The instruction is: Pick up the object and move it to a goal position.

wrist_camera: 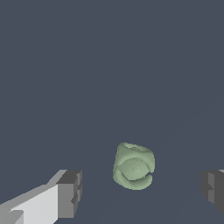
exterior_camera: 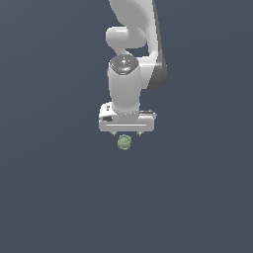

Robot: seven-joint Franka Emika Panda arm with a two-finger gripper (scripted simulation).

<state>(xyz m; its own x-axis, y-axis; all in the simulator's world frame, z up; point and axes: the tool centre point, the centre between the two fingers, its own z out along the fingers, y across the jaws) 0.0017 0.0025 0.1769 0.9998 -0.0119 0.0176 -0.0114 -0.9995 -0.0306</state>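
Note:
The object (exterior_camera: 124, 143) is a small pale green bumpy lump on the flat dark grey floor, just below the white gripper (exterior_camera: 125, 134) in the exterior view. In the wrist view the object (wrist_camera: 133, 166) lies between the two grey fingertips (wrist_camera: 70, 194), with clear gaps on both sides. The gripper (wrist_camera: 141, 190) is open and empty, its jaws spread much wider than the lump. The fingertips are mostly hidden behind the hand in the exterior view. No goal marker shows.
The white arm (exterior_camera: 129, 54) rises from the hand to the top edge of the exterior view. The dark grey floor (exterior_camera: 59, 188) fills the rest of both views.

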